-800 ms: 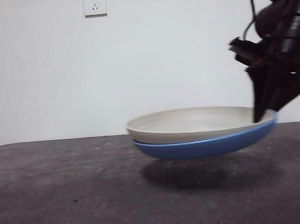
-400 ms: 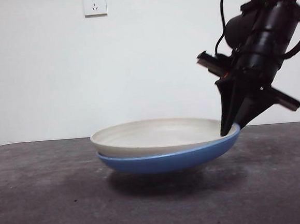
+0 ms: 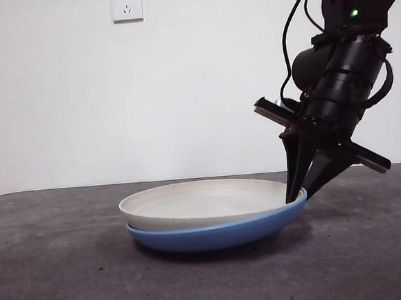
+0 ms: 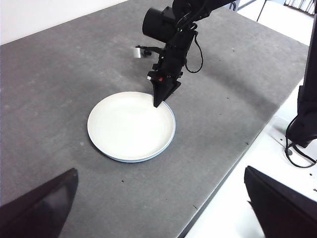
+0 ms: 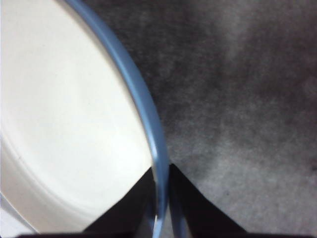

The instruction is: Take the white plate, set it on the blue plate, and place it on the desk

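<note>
Front view showed that the stacked pair of plates, which hung clear of the surface a second earlier with a shadow beneath, had come down onto the dark grey, mottled stone-like counter [image 3: 57, 272]. The wide, shallow, glossy blue plate [image 3: 214, 234] now sat on the counter near its middle, perhaps a little raised on the gripper's side. This suggested the final step, setting the stack on the counter, was nearly done and only the release was left.

The blue plate held the wide, shallow, matte cream-white plate [image 3: 204, 202] nested inside it, rims almost level only at the gripper. The left wrist view showed the white plate [image 4: 130, 126] was empty, with only a thin blue edge showing around it.

The right gripper [image 3: 300, 196] reached down steeply from the upper side, its two black jaws pinching the rim of the stack. In the right wrist view the jaws stood close together, the blue rim [image 5: 148, 129] running between them, one jaw over the white plate's inner slope and the other outside.

The left gripper [image 4: 158, 208] waited high and well apart from the plates, jaws spread wide and holding nothing.
</note>
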Controlling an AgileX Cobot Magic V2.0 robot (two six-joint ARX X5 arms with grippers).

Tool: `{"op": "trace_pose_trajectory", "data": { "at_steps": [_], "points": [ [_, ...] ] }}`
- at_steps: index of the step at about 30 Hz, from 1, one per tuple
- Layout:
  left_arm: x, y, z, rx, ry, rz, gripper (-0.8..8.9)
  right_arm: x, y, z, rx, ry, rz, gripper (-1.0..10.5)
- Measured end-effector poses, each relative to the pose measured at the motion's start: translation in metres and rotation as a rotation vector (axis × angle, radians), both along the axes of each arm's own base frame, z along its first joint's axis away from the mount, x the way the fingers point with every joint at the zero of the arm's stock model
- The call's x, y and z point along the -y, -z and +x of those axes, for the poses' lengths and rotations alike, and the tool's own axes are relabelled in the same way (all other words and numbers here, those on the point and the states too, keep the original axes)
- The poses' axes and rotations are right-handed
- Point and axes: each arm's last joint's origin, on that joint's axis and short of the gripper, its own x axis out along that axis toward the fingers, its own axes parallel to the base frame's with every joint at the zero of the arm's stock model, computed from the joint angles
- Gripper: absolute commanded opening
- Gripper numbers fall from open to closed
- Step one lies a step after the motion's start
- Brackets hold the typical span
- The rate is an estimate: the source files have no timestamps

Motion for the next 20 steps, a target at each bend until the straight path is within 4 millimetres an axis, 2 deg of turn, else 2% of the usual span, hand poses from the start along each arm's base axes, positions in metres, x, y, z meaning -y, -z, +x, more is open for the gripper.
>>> {"op": "trace_pose_trajectory", "data": {
  "at_steps": [10, 20],
  "points": [
    [0.0001, -0.0004, 0.0002, 0.004, 0.000, -0.003, 6.88, -0.0017, 0.0112, 0.0046, -0.020, -0.002, 0.005, 0.1],
    [0.0001, -0.0004, 0.0002, 0.004, 0.000, -0.003, 6.88, -0.0020, 0.0112, 0.0046, -0.020, -0.008, 0.018, 0.2]
  ]
}}
